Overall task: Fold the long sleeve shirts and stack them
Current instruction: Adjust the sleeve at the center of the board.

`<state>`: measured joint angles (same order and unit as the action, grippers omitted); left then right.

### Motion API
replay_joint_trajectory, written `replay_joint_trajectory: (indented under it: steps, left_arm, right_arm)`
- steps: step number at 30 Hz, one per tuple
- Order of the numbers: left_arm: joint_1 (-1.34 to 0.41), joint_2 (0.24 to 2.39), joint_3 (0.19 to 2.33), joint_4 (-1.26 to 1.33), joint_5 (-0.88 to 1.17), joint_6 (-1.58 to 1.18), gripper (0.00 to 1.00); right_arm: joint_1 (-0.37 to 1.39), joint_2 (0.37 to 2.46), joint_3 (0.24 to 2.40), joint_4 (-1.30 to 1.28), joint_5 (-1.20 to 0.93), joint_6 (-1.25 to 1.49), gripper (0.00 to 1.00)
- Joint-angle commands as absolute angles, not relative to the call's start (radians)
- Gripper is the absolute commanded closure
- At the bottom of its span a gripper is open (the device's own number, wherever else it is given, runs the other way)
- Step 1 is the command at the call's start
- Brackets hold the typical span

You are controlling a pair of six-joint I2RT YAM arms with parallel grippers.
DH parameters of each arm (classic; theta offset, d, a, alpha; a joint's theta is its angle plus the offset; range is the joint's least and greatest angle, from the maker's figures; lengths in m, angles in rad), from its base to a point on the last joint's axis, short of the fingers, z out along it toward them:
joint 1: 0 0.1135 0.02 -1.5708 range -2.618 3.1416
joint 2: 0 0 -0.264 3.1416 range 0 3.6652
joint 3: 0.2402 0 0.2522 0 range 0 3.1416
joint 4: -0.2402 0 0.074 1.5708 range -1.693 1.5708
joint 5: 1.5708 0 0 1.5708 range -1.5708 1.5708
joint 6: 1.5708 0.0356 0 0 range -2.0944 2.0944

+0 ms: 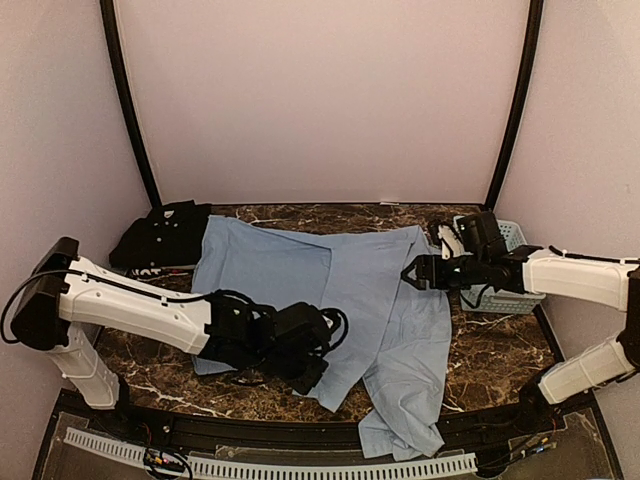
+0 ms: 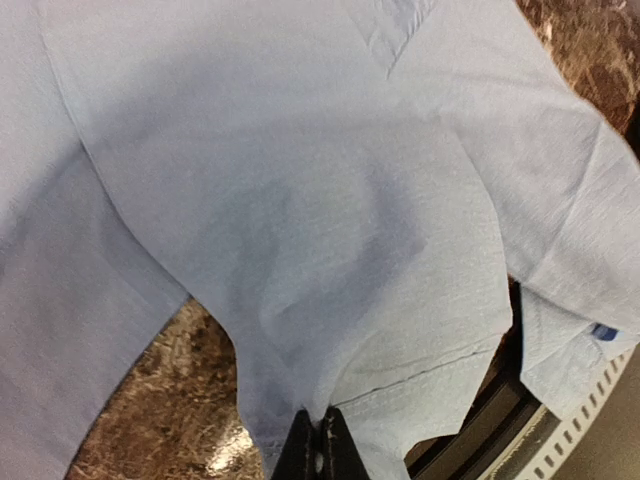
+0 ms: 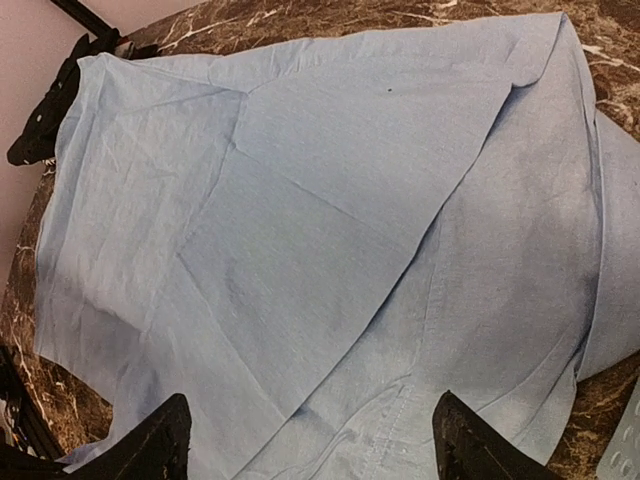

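Black shirt (image 1: 165, 235) bunched far-L, beyond my L gripper (image 2: 320, 442). L gripper pinched tight on near hem of light blue shirt (image 1: 290, 265), which is spread over worktop (image 1: 490, 360) across to R gripper (image 3: 312, 445). R gripper jaws wide, empty, over shirt's R edge.

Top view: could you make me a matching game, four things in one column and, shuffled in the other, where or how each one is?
Things
1. black shirt
2. basket
3. left pincer
4. right pincer

Places or states
A. open, at the right side of the blue shirt
B. far left corner
C. shut on the blue shirt's near edge
D. far right side

Pairs: 1-B, 2-D, 3-C, 4-A
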<state>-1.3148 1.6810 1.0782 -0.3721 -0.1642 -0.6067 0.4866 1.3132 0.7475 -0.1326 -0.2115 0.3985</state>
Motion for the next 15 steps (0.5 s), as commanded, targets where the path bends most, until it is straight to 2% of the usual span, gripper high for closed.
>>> replay_joint_trajectory:
  steps: [1,8,13,15]
  left_arm:
    - [-1.23,1.503,1.076,-0.352,-0.14,-0.543,1.0]
    - [-1.043,1.394,1.15,-0.321,-0.086,-0.434,1.0]
    - [-0.859,1.438,1.383,-0.374,-0.051,-0.321,1.0]
    - [-0.799,1.523,1.503,-0.402,-0.027,-0.283,1.0]
  right_arm:
    - [0.494,1.252,0.811,-0.169,-0.189,0.38,0.2]
    - [0.494,1.241,0.877,-0.212,-0.181,0.375,0.2]
    - [0.494,1.224,0.897,-0.224,-0.143,0.392,0.19]
    - [0.493,1.216,0.902,-0.226,-0.139,0.394,0.19]
